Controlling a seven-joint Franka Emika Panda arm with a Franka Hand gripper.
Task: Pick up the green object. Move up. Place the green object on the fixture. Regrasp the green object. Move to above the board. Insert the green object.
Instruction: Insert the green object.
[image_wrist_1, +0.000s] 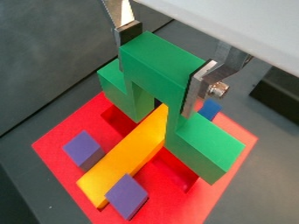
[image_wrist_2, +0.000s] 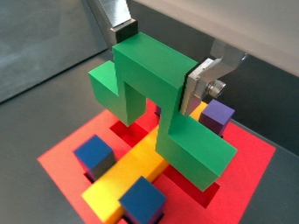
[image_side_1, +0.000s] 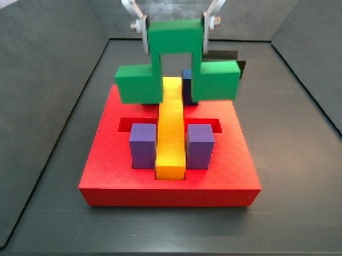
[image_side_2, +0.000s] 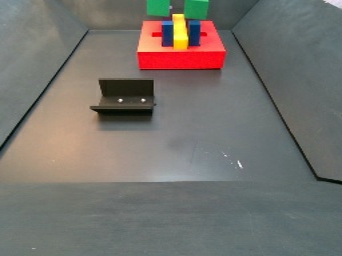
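The hand is clamped on the green object, its silver fingers pressing the two sides of the top bar of the piece in both wrist views. The piece hangs in the grip directly over the board, at its far end as a side view shows it, with its two legs pointing down on either side of the yellow bar.

Judging by this, most of the task is done. The green object is off the floor and in the air, the fixture stands bare and well apart from the board, and the hand is over the board with the piece turned legs-down, so the pick-up, the rest on the fixture and the regrasp all look finished.

Only the insertion is left. In a wrist view the legs hang well above the red surface, straddling the yellow bar, with the blue cubes just beside them. The leg tips do not yet sit in the board's slots but hover above. The piece seems lined up with the bar, so what remains should be a straight push down and then a release.
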